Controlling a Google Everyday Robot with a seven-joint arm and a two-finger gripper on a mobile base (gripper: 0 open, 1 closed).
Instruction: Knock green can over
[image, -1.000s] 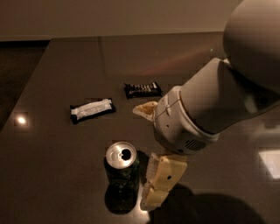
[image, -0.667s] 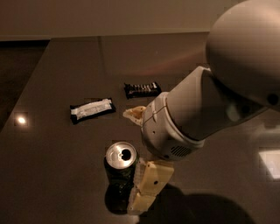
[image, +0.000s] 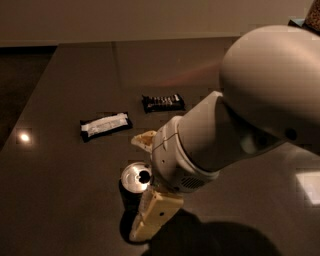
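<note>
The green can (image: 133, 179) stands upright near the table's front edge, its silver top facing the camera and its dark body in shadow. My gripper (image: 148, 178) is open and reaches down from the right around the can. One cream finger (image: 144, 140) lies just behind the can. The other finger (image: 153, 216) lies in front of it, against or very close to its right front side. The large white arm (image: 240, 125) hides the table to the right of the can.
A snack bar in a white-faced wrapper (image: 105, 125) lies left of centre on the dark table (image: 60, 200). A dark snack-bar wrapper (image: 163, 102) lies behind the gripper. A bright light reflection (image: 23, 136) shows at the left.
The arm has swung left toward the can. The near finger has moved from right of the can to its right front side. The can still stands in the same place.
</note>
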